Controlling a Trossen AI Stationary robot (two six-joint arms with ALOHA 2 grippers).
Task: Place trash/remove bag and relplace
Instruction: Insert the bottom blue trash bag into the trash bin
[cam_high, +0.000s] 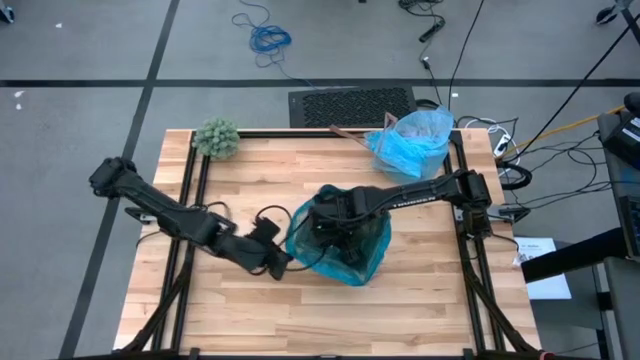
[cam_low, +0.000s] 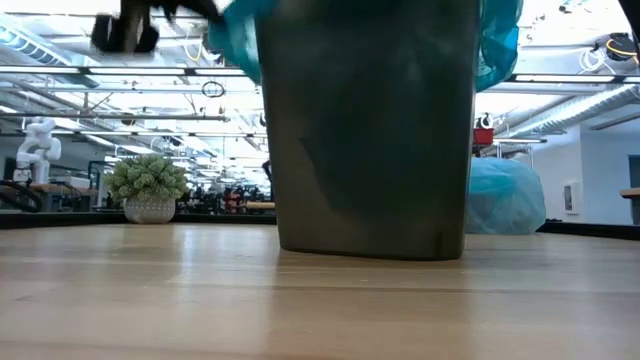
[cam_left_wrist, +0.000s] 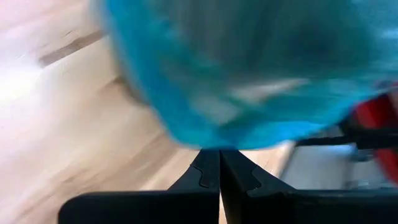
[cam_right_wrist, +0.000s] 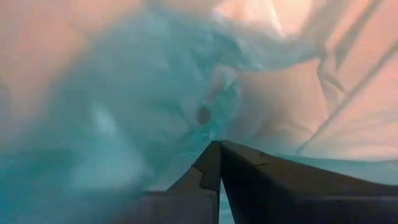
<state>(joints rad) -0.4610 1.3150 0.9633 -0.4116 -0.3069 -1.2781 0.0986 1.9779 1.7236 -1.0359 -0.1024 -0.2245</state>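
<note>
wooden tabletop (cam_high: 250, 320) within a black frame, seen from above. at its centre stands a dark bin (cam_low: 370, 130), its rim draped in a darker teal-green liner (cam_high: 365, 262) that spills down the outside. at the far right corner lies the bag (cam_high: 412, 142), a light sky-blue, translucent, crinkly bundle, knotted up and rounded; in the low view it shows behind the bin to the right (cam_low: 505, 197). a green fuzzy plant (cam_high: 216, 138) sits at the far left corner. the right hand (cam_high: 335, 225) reaches down into the bin's mouth, fingers clenched together amid teal film (cam_right_wrist: 124, 124). the left hand (cam_high: 283, 262) is at the bin's left rim, fingers pressed shut just beside the teal liner; whether film is pinched cannot be told.
</note>
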